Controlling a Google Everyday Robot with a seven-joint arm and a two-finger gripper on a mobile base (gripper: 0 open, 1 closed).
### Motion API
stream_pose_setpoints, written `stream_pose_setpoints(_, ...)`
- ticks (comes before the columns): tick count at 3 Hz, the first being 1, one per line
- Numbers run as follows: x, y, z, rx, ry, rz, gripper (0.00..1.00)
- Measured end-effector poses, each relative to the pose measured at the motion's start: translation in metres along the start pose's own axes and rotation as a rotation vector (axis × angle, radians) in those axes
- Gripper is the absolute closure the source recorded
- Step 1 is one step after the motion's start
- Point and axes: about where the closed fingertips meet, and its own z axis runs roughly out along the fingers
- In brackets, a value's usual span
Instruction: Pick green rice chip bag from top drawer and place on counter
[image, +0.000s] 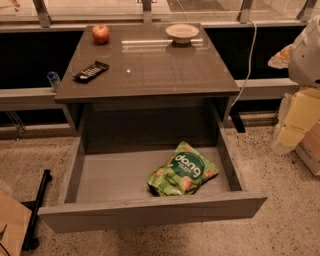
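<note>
At the far left, beyond the counter's left edge, a small blue-topped container (53, 80) stands on a low ledge, and a black bar (37, 207) lies on the speckled floor below. The counter (150, 80) is a flat, glossy grey-brown rectangle that mirrors the light. Near its left edge lies a dark, slim wrapped snack bar, set at an angle. At its back left corner sits a round red apple (100, 34). A shallow, pale, round bowl (182, 33) rests by the back edge, right of centre. Below the counter's front edge the top drawer (105, 175) stands pulled fully out, a wide, shallow grey box with a smooth matte floor and a plain flat front panel. The green rice chip bag (182, 175) lies flat in the drawer's right half, near the front right corner. It is crinkly and bright green, with white "dang" lettering on a dark green circle and tan chips pictured around it. Nothing touches it. Past the counter's right edge a thin white cable (247, 65) hangs down, and the pale yellow fingers of my right gripper are held in the air. A white rounded shell (307, 50) at the right border is part of the robot. The gripper itself is in the frame, wide open and holding nothing.
</note>
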Motion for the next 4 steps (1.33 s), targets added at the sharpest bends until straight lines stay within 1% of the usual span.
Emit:
stream_pose_setpoints(1, 0.000, 0.000, 0.000, 0.000, 0.000, 0.000, 0.00)
stream_pose_setpoints(2, -0.009, -0.002, 0.022, -0.013, -0.012, 0.076, 0.00)
stream_pose_setpoints(3, -0.022, 0.000, 0.075, -0.077, -0.081, 0.241, 0.00)
stream_pose_setpoints(4, -0.041, -0.001, 0.125, -0.128, -0.125, 0.371, 0.00)
